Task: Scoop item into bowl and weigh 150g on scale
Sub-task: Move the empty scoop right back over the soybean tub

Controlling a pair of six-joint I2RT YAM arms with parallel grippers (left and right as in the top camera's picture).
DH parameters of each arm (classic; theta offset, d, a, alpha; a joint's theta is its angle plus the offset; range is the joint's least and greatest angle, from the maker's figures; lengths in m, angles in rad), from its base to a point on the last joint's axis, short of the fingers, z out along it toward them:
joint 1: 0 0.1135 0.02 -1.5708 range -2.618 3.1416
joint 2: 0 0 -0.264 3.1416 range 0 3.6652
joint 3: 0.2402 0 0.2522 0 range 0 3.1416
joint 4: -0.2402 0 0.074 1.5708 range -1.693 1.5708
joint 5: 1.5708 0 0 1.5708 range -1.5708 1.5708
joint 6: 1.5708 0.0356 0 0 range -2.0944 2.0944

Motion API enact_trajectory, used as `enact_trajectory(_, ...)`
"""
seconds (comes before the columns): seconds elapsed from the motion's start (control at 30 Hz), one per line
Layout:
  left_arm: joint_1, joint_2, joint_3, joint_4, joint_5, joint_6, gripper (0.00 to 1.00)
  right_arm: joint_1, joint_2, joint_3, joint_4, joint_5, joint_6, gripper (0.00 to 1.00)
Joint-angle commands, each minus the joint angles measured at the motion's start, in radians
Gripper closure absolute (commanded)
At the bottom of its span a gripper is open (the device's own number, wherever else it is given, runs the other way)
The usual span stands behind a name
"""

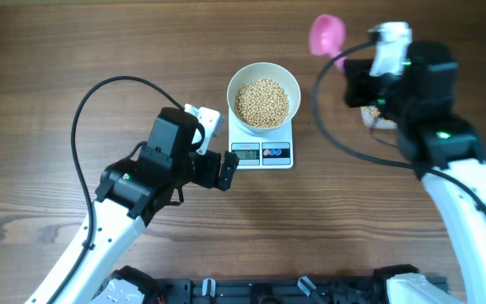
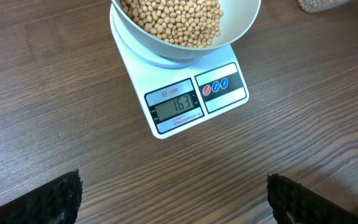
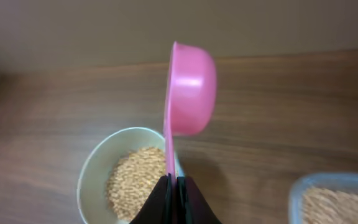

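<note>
Scooping is done, but the weight has overshot.

Nearest, my left hand [image 1: 218, 145] hangs wide open and empty beside the scale [image 2: 185, 102], whose display seems to read 163, over the 150 wanted. On it sits the bowl [image 1: 232, 93], well filled with beans [image 1: 261, 103]. Farther right, my right hand [image 3: 174, 199] is clamped on the pink scoop [image 3: 191, 87], apparently empty, near the tub [image 3: 303, 186]. I judge some beans must come back out.

White arms [image 1: 99, 245], black joints [image 1: 165, 145] (looping black cables [image 1: 74, 135])
</note>
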Motion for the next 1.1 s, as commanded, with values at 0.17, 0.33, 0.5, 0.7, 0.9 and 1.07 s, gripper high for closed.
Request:
enact_trajectory(0.17, -0.004, 0.000, 0.004, 0.003, 0.012, 0.020, 0.00, -0.297, -0.020, 0.001, -0.194, 0.046, -0.190, 0.96)
enact_trajectory(0.33, -0.004, 0.000, 0.004, 0.003, 0.012, 0.020, 0.00, -0.341, -0.011, 0.001, -0.305, 0.206, -0.357, 0.96)
enact_trajectory(0.5, -0.004, 0.000, 0.004, 0.003, 0.012, 0.020, 0.00, -0.341, 0.068, 0.001, -0.332, 0.220, -0.435, 0.96)
enact_trajectory(0.7, -0.004, 0.000, 0.004, 0.003, 0.012, 0.020, 0.00, -0.341, 0.171, 0.001, -0.317, 0.270, -0.504, 0.96)
enact_trajectory(0.9, -0.004, 0.000, 0.004, 0.003, 0.012, 0.020, 0.00, -0.341, 0.200, 0.001, -0.282, 0.352, -0.505, 0.96)
enact_trajectory(1.07, -0.004, 0.000, 0.004, 0.003, 0.012, 0.020, 0.00, -0.336, 0.247, 0.000, -0.286, 0.344, -0.505, 0.96)
